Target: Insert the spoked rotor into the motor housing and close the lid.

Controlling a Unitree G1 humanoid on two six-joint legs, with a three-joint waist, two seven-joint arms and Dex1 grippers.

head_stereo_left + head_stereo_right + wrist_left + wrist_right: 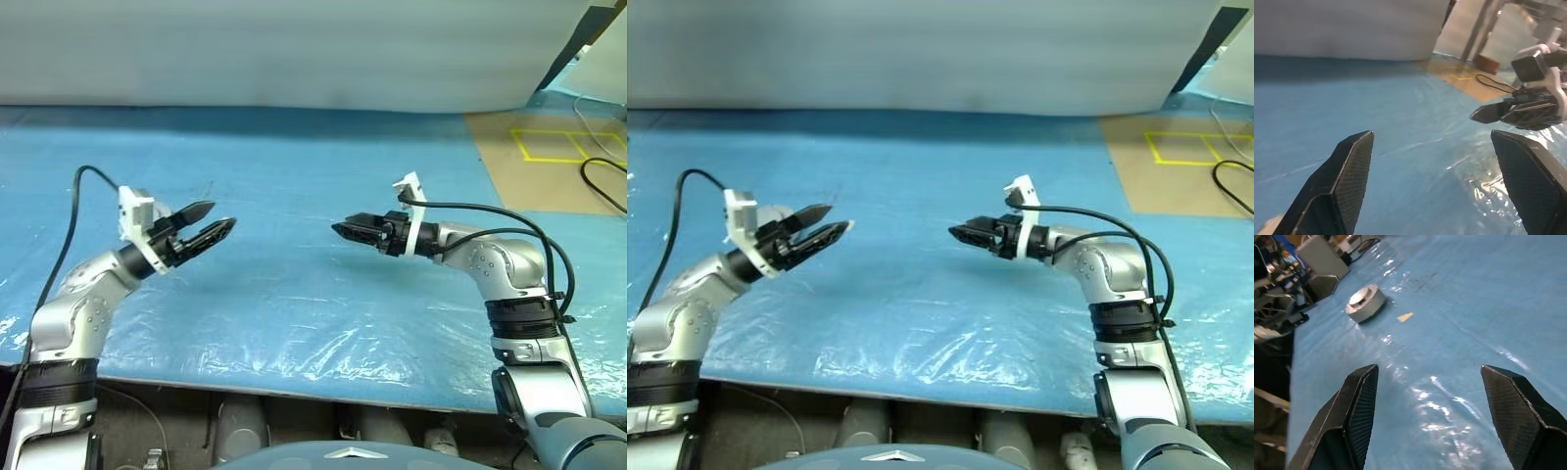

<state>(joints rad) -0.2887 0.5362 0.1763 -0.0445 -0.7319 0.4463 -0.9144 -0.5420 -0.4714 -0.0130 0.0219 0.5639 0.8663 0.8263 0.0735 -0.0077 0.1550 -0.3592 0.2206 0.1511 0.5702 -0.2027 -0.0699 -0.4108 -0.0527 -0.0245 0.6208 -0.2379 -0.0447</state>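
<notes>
Both arms hover over the blue plastic-covered table (294, 313), fingers pointing at each other with a wide gap between the two hands. My left gripper (208, 225) is open and empty; its fingers (1352, 166) stand far apart. My right gripper (345, 231) is open and empty too, and its fingers (1359, 396) are spread wide. Beyond the right gripper, in the right wrist view, the round silvery motor housing (1365, 303) lies on the sheet with the plain light grey lid (1362, 297) shut on top. The spoked rotor is out of view.
A small tan scrap (1404, 317) lies beside the housing. At the table's far right, a brown patch of the tabletop carries yellow tape lines (563, 147) and a black cable (602, 181). A pale wall (294, 49) closes the back. Grey equipment (1322, 259) stands off the table's end.
</notes>
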